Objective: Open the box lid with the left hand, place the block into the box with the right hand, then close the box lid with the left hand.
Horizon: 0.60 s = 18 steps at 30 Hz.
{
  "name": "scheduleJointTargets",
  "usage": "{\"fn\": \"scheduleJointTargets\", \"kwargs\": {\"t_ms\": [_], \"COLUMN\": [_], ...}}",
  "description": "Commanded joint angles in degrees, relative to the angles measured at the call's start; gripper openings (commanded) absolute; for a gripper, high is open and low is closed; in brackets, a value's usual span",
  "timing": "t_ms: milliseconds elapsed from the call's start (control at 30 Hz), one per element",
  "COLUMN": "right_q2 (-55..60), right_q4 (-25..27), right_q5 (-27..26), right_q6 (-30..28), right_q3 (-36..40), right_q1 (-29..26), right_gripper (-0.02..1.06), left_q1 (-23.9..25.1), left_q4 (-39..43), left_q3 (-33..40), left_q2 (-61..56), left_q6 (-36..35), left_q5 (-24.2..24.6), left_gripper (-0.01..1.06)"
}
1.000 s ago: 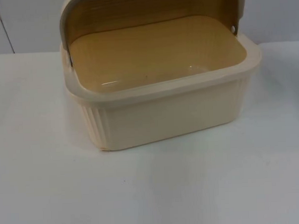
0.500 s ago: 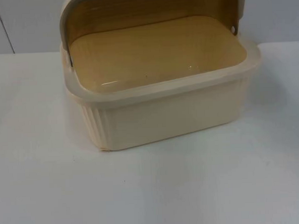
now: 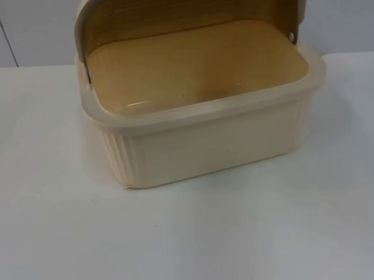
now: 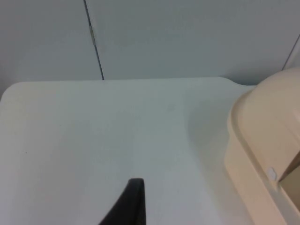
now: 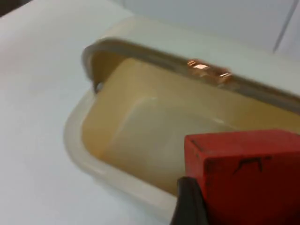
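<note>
The white table top (image 3: 241, 237) carries my cream plastic box (image 3: 206, 145), ribbed at its corners, smooth inside, its curved lid (image 3: 187, 10) swung back open. The box looks rigid and light enough to slide if bumped. My right gripper (image 5: 234, 197) is clamped on the red block (image 5: 243, 173), held over the box's near rim: a hard, square-edged block, best held by its flat faces. My left gripper (image 4: 129, 206) waits over bare table beside the box; whether it is open I cannot tell.
</note>
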Motion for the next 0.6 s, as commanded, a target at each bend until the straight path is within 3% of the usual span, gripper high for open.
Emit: {"fn": "scheduleJointTargets", "kwargs": {"t_ms": [0, 167, 400, 567], "right_q2": [1.41, 7.43, 16.22, 23.30], "right_q4": [0.04, 0.16, -2.10, -11.54], "right_q5": [-0.49, -2.02, -10.96, -17.35], "right_q6": [-0.31, 1.23, 2.34, 5.92], "right_q3": [-0.13, -0.13, -0.13, -0.13], "right_q1": [0.79, 1.39, 1.29, 1.29], "right_gripper": [0.00, 0.00, 0.00, 0.00], "left_q1": [0.09, 0.09, 0.09, 0.09], "left_q4": [0.22, 0.22, 0.33, 1.62], "left_q3": [0.16, 0.16, 0.16, 0.16], "left_q2": [-0.43, -0.43, -0.43, -0.43], "left_q6": [-0.13, -0.13, -0.13, -0.13], "left_q5": [0.25, 0.25, 0.25, 0.68], "left_gripper": [1.04, 1.04, 1.04, 1.04]}}
